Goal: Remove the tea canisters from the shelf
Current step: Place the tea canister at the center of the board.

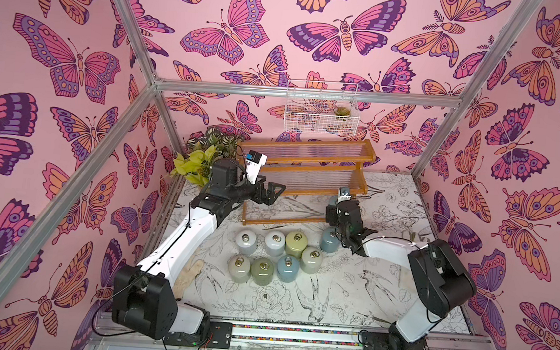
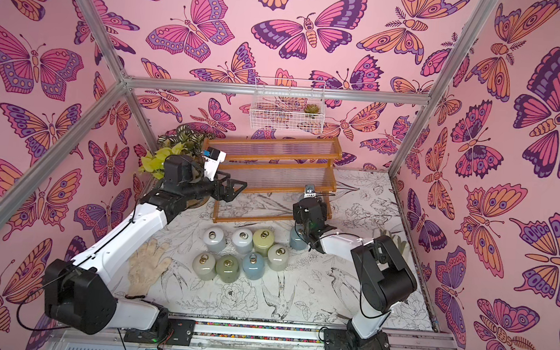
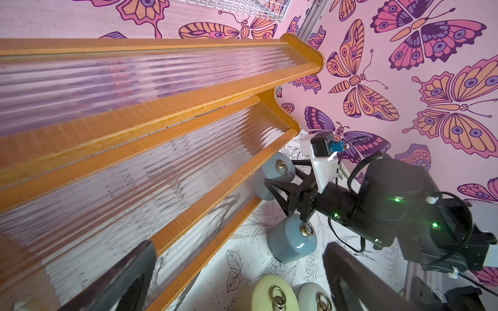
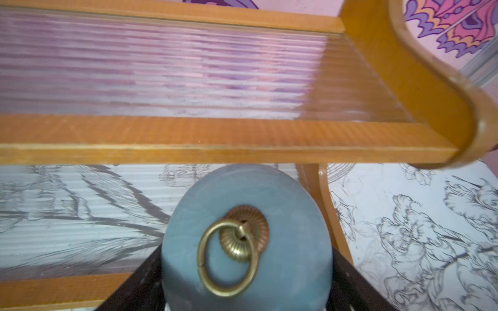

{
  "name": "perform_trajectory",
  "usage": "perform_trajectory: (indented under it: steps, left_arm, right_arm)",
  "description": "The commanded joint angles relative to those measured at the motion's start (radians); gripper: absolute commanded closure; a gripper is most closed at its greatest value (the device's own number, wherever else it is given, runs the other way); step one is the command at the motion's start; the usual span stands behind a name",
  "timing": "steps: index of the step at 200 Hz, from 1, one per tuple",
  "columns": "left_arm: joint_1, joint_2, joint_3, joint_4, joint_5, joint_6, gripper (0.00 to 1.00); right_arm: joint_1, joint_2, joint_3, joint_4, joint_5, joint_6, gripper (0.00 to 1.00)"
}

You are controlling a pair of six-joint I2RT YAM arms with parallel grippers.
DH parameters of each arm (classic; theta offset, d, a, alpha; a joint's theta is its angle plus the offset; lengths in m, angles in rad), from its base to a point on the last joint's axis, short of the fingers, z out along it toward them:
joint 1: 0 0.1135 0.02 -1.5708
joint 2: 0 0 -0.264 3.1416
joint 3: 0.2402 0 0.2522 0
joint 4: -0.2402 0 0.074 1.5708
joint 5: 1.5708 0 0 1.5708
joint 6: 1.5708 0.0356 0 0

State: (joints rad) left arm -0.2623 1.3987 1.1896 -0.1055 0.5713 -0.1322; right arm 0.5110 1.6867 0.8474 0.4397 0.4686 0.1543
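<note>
On table (image 1: 382, 293), eight canisters (image 1: 286, 268); shelf (image 1: 285, 221), one.

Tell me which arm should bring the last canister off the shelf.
Right. The right gripper is shut on the blue-grey canister at the right end of the shelf's lowest tier. The left gripper hangs open and empty toward the other end.

Bright, even light, soft shadows; the canister (image 4: 283, 215) blurs close to the right wrist camera.
</note>
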Motion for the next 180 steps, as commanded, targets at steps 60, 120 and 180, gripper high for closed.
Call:
perform_trajectory:
  steps: [60,120,180]
  left_arm:
    - [0.001,0.046,0.057,-0.003,0.029,0.005,0.0]
    - [-0.001,0.077,0.085,-0.003,0.045,0.004,0.0]
    - [0.0,0.092,0.094,-0.002,0.052,-0.004,0.0]
  right_arm:
    - [-0.009,-0.15,-0.076,-0.035,0.175,0.148,0.39]
    - [-0.009,-0.225,-0.121,-0.201,0.156,0.264,0.39]
    - [-0.008,-0.216,-0.188,-0.193,0.1,0.337,0.37]
